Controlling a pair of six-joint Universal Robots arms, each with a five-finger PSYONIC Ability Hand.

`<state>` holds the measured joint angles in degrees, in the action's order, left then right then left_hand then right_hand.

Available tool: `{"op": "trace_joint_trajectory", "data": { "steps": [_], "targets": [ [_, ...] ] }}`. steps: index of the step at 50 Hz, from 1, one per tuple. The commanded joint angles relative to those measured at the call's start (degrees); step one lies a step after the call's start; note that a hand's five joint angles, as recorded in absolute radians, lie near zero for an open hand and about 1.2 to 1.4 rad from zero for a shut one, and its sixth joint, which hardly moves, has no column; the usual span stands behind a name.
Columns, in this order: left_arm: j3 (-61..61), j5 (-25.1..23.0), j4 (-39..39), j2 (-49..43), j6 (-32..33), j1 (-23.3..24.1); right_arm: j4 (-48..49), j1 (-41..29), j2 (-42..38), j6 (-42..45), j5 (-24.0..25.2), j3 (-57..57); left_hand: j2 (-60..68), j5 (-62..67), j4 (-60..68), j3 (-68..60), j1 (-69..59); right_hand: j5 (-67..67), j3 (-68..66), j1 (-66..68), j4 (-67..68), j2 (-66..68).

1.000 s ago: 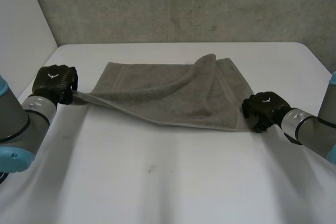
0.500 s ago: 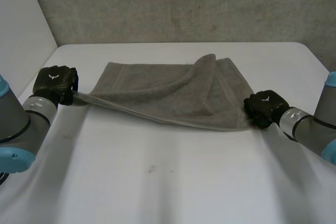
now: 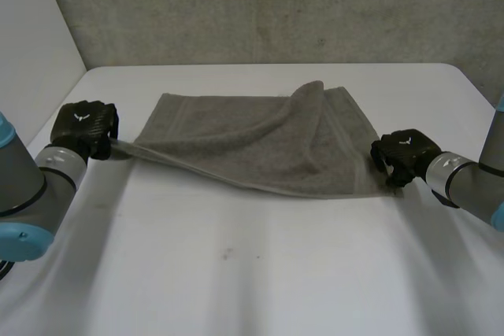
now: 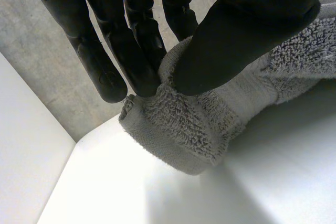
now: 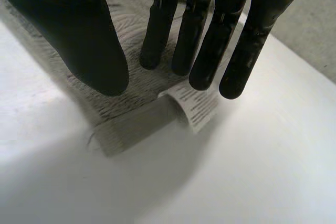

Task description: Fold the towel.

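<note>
A grey towel lies spread on the white table, with a fold of it raised near its far right corner. My left hand holds the towel's near left corner a little above the table and pulls it out to the left. In the left wrist view the thumb and fingers pinch that bunched corner. My right hand is at the near right corner. In the right wrist view its fingers are straight and apart from the thumb, over the flat corner and its white label.
A concrete wall rises behind the table's far edge. A white panel stands at the far left. Bare tabletop stretches in front of the towel toward me.
My right hand has shifted a little to the right and away from me at the towel's near right corner. The left hand still holds its corner in nearly the same place.
</note>
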<state>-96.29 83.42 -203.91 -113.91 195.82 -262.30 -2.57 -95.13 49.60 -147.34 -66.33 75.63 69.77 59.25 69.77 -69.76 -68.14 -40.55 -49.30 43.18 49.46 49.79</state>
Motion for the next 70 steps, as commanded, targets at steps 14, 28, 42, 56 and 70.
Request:
{"op": "trace_joint_trajectory", "data": {
  "steps": [14, 28, 42, 56, 70],
  "targets": [
    [0.0, 0.0, 0.0, 0.0, 0.1, 0.3, -0.2, -0.1, -4.2, 0.3, 0.1, -2.0, 10.2, 10.8, 10.2, -10.2, -11.9, -1.9, -3.2, 9.3, 3.0, 2.7],
    [0.0, 0.0, -0.2, 0.0, 0.1, 0.3, 0.0, -0.1, -4.4, -0.1, -0.5, -4.5, 10.2, 10.8, 10.2, -10.2, -11.9, -29.4, -30.7, 36.8, 30.5, 30.2],
    [-0.5, 0.0, -0.3, 0.0, 0.1, 0.5, 0.7, -0.8, -0.8, -3.6, -2.8, -6.4, 10.2, 10.8, 10.2, -10.2, -11.9, -29.4, -30.7, 36.8, 30.5, 30.2],
    [-8.4, 0.0, 10.5, 8.3, 4.3, 1.5, -27.3, 6.5, 10.2, 16.5, -5.0, -1.0, 10.2, 10.8, 10.2, -10.2, -11.9, -29.4, -30.7, 36.8, 30.5, 30.2],
    [-21.0, 0.0, 31.2, 29.7, 17.4, 1.5, -39.2, 12.5, 25.2, 29.6, -7.7, 12.5, 10.2, 10.8, 10.2, -10.2, -11.9, -29.4, -30.7, 36.8, 30.5, 30.2]
  ]
}}
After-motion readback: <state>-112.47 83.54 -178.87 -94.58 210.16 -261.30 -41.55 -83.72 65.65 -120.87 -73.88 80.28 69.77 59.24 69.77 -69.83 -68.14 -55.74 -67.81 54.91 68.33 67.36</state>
